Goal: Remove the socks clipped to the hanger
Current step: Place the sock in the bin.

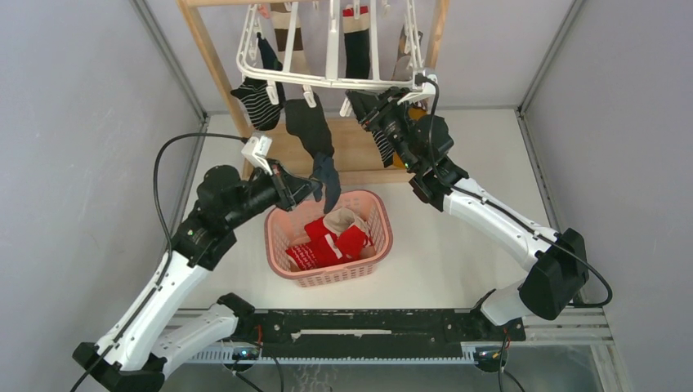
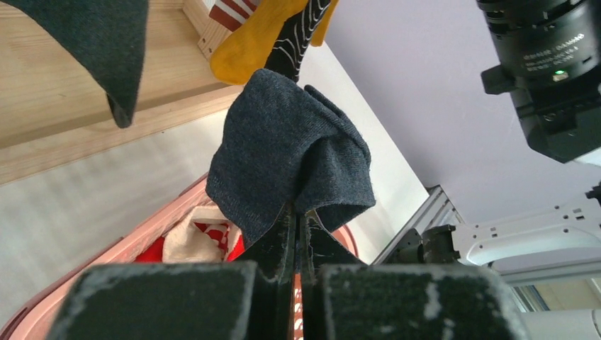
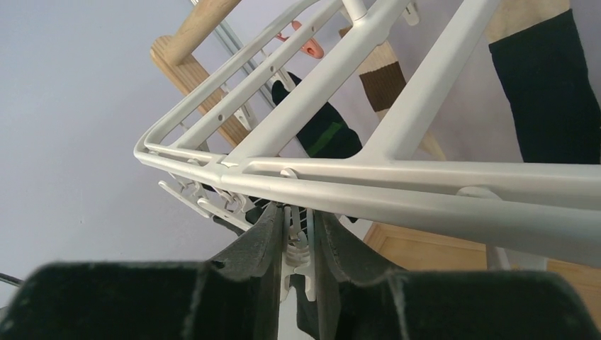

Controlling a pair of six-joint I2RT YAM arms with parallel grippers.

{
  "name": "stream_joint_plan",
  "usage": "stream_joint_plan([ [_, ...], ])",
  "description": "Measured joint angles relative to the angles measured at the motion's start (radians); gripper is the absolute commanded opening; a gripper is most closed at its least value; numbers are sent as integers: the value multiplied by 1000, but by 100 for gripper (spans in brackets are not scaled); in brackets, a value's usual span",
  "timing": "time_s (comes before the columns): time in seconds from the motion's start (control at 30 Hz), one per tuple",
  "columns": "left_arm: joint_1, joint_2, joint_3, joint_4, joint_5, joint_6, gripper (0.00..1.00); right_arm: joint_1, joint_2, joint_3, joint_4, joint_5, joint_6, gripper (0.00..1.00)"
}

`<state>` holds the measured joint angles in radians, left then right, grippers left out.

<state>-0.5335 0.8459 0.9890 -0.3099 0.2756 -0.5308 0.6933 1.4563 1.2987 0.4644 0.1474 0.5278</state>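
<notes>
The white hanger [image 1: 327, 80] hangs from a wooden stand at the back, with several socks clipped to it: a striped one [image 1: 260, 102], a black one [image 1: 306, 122] and others behind. My left gripper [image 1: 315, 189] is shut on a dark grey sock [image 1: 328, 175], bunched above its tips [image 2: 290, 149] over the pink basket's far rim. My right gripper [image 1: 369, 110] is up at the hanger's front rail [image 3: 397, 188]. Its fingers press a white clip [image 3: 298, 244] between them, and a striped sock [image 1: 382, 145] dangles below.
The pink basket [image 1: 278, 245] on the table holds red and cream socks [image 1: 331, 243]. The wooden stand's post [image 1: 216, 73] and base board [image 1: 359, 151] stand behind it. Grey walls close in left and right. A yellow sock [image 2: 248, 46] hangs behind the right gripper.
</notes>
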Motion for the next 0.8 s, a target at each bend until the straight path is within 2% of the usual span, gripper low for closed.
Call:
stream_joint_plan([
  [0.1, 0, -29, -12, 0, 11, -14, 0, 0, 0, 0, -5, 0, 0, 30],
  [0.3, 0, -82, -79, -4, 26, -38, 0, 0, 0, 0, -8, -3, 6, 45],
  [0.6, 0, -112, -139, -31, 24, -54, 2, 0, -4, -18, -12, -8, 11, 59],
  [0.8, 0, -118, -156, -55, 9, -58, 5, 0, -19, -65, -20, -10, 13, 62],
])
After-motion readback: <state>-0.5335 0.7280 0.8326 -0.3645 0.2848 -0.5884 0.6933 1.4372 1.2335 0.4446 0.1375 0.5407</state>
